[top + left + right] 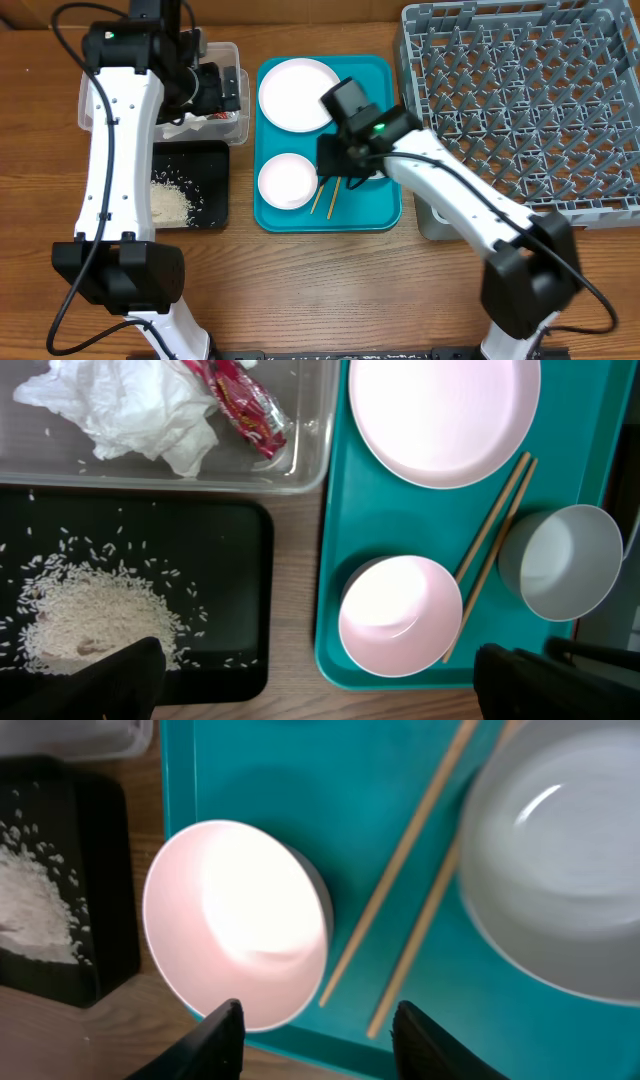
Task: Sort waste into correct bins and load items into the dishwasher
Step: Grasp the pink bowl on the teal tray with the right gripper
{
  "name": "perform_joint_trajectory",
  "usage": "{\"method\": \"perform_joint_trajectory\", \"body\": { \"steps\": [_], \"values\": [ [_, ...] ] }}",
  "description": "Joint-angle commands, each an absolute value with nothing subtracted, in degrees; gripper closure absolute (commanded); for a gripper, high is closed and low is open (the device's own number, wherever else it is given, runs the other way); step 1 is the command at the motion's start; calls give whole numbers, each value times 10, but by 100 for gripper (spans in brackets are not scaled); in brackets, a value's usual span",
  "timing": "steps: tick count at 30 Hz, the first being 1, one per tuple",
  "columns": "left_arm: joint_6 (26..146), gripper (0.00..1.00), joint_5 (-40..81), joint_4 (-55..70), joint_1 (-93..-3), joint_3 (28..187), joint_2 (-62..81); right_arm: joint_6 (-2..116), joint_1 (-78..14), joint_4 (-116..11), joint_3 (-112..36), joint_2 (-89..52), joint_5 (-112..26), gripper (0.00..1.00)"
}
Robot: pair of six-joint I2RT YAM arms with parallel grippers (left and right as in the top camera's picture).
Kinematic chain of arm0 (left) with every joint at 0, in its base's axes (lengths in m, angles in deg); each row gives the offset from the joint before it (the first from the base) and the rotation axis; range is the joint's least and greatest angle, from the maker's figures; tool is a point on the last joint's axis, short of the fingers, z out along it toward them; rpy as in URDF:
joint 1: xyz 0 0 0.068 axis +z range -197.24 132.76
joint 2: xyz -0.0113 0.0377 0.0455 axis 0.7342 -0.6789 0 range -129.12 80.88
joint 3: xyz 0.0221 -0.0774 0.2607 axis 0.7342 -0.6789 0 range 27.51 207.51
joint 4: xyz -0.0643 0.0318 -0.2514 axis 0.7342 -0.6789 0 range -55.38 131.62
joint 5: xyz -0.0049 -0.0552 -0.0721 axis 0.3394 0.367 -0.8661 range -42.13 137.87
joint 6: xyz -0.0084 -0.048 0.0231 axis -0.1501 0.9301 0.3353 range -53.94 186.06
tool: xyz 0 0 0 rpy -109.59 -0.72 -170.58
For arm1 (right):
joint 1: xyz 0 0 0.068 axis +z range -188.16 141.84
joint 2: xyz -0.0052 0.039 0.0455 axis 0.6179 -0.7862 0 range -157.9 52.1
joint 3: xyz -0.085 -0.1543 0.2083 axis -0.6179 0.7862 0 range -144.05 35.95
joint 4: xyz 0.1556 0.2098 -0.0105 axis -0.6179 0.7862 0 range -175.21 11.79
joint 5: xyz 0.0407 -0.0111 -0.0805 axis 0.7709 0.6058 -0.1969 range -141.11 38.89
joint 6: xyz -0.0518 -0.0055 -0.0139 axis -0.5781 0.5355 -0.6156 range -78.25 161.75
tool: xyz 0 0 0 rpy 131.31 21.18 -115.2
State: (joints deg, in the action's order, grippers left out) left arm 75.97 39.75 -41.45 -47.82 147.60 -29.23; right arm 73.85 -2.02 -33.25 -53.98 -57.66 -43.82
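Looks half done: napkin [130, 410], wrapper [240, 405] in clear tub [310, 470], rice [90, 610] in black tray [240, 560], left. On teal tray [340, 510], unloaded: plate [440, 410], pink bowl [400, 615], grey bowl [560, 560], chopsticks [490, 540]. At right, rack [520, 100] bare. Both empty: left pincer [320, 675] wide, right pincer [322, 1035] half open over chopsticks

The chopsticks [490, 550] lie between two bowls [400, 615] on the tray [400, 520], plate [443, 415] behind.

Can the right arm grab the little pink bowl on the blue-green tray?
Probably yes. The right gripper is open right by the small round pale pink bowl, nothing covers it, and the light wooden chopsticks lie beside it on the teal plastic tray, not across it.
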Motion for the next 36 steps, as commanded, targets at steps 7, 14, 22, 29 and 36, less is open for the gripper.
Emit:
{"method": "perform_joint_trajectory", "body": {
  "steps": [7,14,22,29,36],
  "values": [
    [733,0,425,-413,-480,1481,-289,763,0,-348,-536,-666,-423,57],
    [734,0,434,-404,-480,1481,-289,763,0,-355,-536,-684,-418,65],
    [733,0,434,-404,-480,1481,-289,765,0,-360,-536,-684,-418,96],
    [734,0,434,-404,-480,1481,-289,773,-9,-334,-557,-660,-426,96],
    [734,0,434,-404,-480,1481,-289,725,-55,-278,-658,-539,-475,96]
  ]
}}
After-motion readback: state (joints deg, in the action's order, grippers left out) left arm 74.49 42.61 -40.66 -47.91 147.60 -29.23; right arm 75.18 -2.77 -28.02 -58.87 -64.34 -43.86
